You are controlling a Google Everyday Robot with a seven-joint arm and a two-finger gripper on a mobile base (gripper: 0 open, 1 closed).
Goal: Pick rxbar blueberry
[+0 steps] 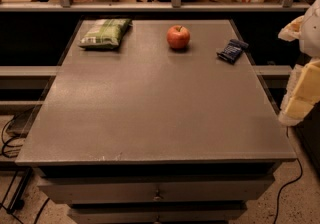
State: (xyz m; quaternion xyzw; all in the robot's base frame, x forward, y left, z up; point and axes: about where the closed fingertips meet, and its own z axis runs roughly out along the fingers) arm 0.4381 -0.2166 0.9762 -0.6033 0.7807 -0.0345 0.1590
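Observation:
The rxbar blueberry is a small flat bar in a dark navy wrapper. It lies at the far right of the grey table top, close to the right edge and tilted on a diagonal. My gripper shows as white and pale yellow parts at the right edge of the view. It is off the table's right side, nearer the camera than the bar and well apart from it. It holds nothing that I can see.
A red apple stands at the far middle of the table, left of the bar. A green puffy snack bag lies at the far left corner. A railing and shelf run behind the table. Cables lie on the floor at left.

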